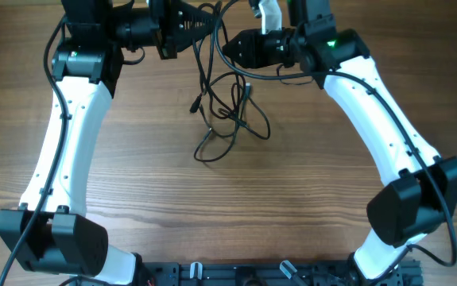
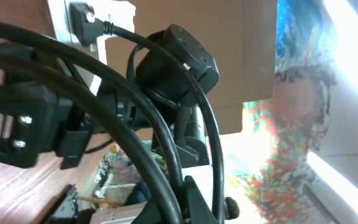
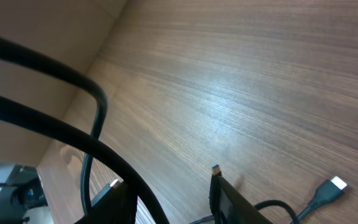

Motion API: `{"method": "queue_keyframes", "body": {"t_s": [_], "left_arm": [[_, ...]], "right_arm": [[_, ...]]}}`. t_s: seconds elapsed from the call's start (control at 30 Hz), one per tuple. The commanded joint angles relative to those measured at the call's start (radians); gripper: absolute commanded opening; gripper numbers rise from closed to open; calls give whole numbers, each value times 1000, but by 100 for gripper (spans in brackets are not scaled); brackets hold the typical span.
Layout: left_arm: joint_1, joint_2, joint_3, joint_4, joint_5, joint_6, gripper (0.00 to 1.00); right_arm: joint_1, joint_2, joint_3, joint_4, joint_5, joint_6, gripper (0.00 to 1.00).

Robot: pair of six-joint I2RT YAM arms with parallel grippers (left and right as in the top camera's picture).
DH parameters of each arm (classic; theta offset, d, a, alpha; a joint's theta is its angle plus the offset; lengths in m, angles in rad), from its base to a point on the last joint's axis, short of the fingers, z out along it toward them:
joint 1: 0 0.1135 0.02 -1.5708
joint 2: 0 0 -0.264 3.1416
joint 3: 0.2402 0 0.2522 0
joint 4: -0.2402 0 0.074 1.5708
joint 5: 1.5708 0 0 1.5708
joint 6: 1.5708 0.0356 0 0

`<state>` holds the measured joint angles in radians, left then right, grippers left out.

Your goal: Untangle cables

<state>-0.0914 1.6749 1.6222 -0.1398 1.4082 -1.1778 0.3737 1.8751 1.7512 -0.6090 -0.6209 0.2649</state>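
The cables (image 1: 232, 119) are thin dark cords. They hang in a loose tangle above the wooden table at centre back, and several strands rise to the grippers. My left gripper (image 1: 208, 28) is raised at the top centre and appears shut on the strands, which run close past its finger in the left wrist view (image 2: 188, 208) as thick dark cables (image 2: 141, 143). My right gripper (image 1: 228, 48) faces it from the right. In the right wrist view the right gripper (image 3: 169, 193) is open, with a cable (image 3: 73, 134) crossing between its fingers. A plug end (image 3: 331, 186) hangs above the table.
The table (image 1: 307, 206) is bare wood under the tangle. Both white arms reach from the front corners to the back. The right arm's black wrist (image 2: 179, 62) is close in front of the left gripper. A black rail (image 1: 236, 274) runs along the front edge.
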Motion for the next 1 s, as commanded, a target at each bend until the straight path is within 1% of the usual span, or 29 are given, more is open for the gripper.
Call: {"method": "queue_keyframes", "body": {"t_s": [0.0, 0.03, 0.07, 0.1, 0.13, 0.2, 0.23, 0.33, 0.4, 0.5, 0.6, 0.67, 0.7, 0.73, 0.8, 0.87, 0.93, 0.97], "left_arm": [[4, -7, 11, 10, 11, -72, 4], [4, -7, 11, 10, 12, -72, 4], [5, -7, 11, 10, 12, -72, 4], [7, -7, 11, 12, 11, -72, 4], [14, -7, 11, 19, 11, -72, 4], [42, -7, 11, 25, 11, -56, 4], [63, -7, 11, 24, 9, -34, 4], [129, -7, 11, 20, -8, 117, 4], [163, -7, 10, -14, -34, 184, 4], [220, -7, 10, -164, -134, 317, 4], [231, -7, 10, -326, -214, 424, 5], [231, -7, 10, -428, -229, 547, 15], [231, -7, 10, -463, -229, 589, 24], [231, -7, 10, -483, -229, 618, 29], [231, -7, 10, -510, -229, 661, 47], [231, -7, 10, -532, -234, 700, 59], [231, -7, 10, -544, -259, 704, 64], [231, -7, 10, -557, -290, 704, 65]], "right_arm": [[19, 55, 7, 48, -4, 57, 37], [20, 64, 8, 56, -2, 61, 33], [20, 67, 7, 54, 0, 60, 25], [20, 67, 7, 42, 23, 60, 20], [20, 66, 8, 25, 49, 61, 12], [10, 66, 8, -18, 64, 59, 4], [0, 62, 8, -55, 71, 60, 4], [-37, 16, 8, -177, 154, 49, 4], [-53, -29, 8, -237, 226, 43, 4], [-57, -150, 8, -303, 316, -7, 4], [-61, -254, 8, -319, 380, -8, 4], [-61, -327, 8, -305, 393, -28, 4], [-61, -349, 8, -291, 396, -26, 4], [-61, -366, 8, -274, 395, -26, 4], [-61, -393, 9, -243, 393, -25, 4], [-61, -407, 18, -218, 380, -19, 4], [-61, -407, 40, -212, 354, 2, 4], [-61, -406, 57, -210, 338, 23, 4]]}}
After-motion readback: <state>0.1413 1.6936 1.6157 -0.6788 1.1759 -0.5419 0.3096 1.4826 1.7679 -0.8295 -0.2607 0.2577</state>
